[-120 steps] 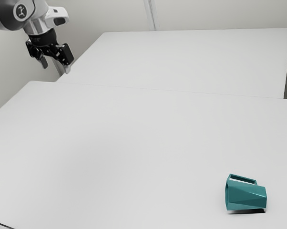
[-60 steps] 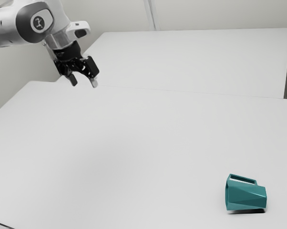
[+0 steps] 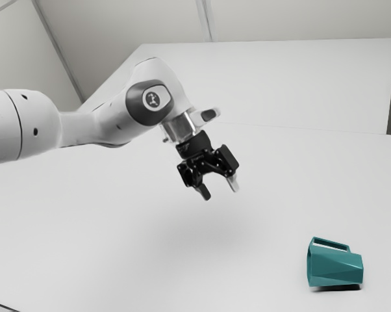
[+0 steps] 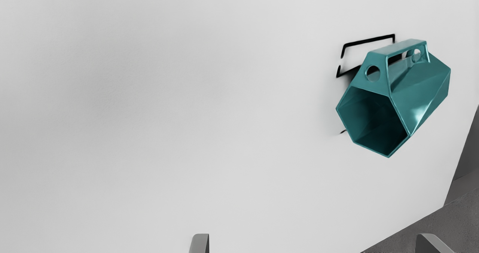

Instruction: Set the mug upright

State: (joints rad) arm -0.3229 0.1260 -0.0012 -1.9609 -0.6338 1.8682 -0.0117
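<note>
Hand [image 3: 220, 190] nearer | mug [image 3: 336, 268] below it, apart, toward exterior view's right

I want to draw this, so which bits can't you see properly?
- The mug's inside bottom: lost in shadow, wrist view.
- Its side facing the table: hidden by the mug, both views.
- The arm's far end: cut off by the exterior view's left edge.
- The fingers' upper parts: cut off by the wrist view's bottom edge.
</note>
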